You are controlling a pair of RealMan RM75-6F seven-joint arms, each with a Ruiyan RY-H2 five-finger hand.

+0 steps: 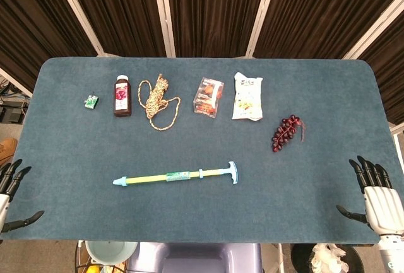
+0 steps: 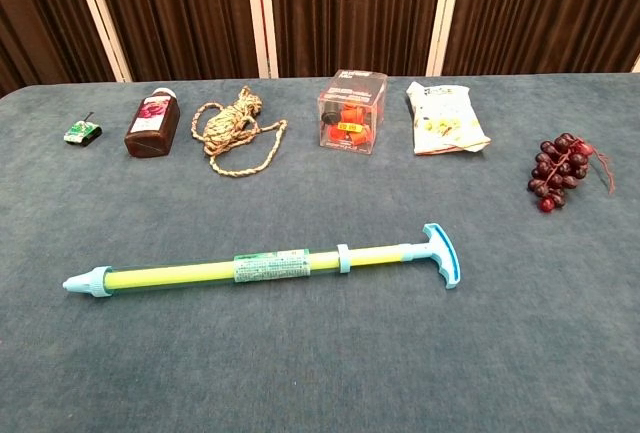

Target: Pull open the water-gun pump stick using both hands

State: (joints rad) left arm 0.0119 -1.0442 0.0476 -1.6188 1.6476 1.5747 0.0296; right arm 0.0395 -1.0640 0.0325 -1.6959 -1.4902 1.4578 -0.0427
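The water-gun pump stick (image 1: 175,176) (image 2: 265,267) lies flat near the table's front, yellow-green barrel with a light-blue nozzle at its left end and a light-blue T-handle (image 2: 441,254) at its right end. My left hand (image 1: 9,194) hovers at the table's front left corner, fingers spread, holding nothing. At the front right corner my right hand (image 1: 376,195) is likewise spread and empty. Both hands are far from the stick and show only in the head view.
Along the back of the blue table (image 1: 76,147) lie a small green toy (image 1: 92,101), a dark-red bottle (image 1: 122,95), a coiled rope (image 1: 158,100), a clear box with orange contents (image 1: 208,96), a snack bag (image 1: 247,96) and a bunch of dark grapes (image 1: 286,132).
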